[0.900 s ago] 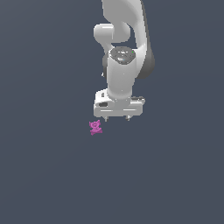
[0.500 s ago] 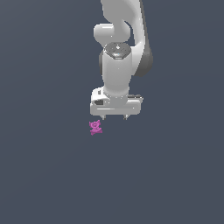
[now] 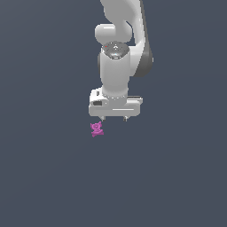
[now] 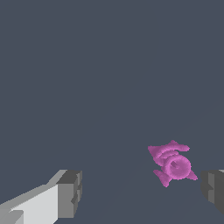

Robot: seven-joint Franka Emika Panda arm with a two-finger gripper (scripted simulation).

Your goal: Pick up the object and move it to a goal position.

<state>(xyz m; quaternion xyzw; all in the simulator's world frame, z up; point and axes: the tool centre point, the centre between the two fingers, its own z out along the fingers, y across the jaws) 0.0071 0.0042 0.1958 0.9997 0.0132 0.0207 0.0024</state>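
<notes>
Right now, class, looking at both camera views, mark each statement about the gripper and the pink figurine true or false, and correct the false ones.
1. The gripper is open. True.
2. The pink figurine is clamped between the fingers. False: it lies free, touching neither.
3. In the wrist view the figurine sits nearer one finger than the other. True.
4. The figurine is green. False: it is magenta-pink.

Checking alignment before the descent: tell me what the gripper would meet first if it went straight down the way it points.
Probably the bare floor. The open gripper points down, and the pink figurine sits off-centre near one fingertip, not midway. That finger might clip it; depth is unclear.
</notes>
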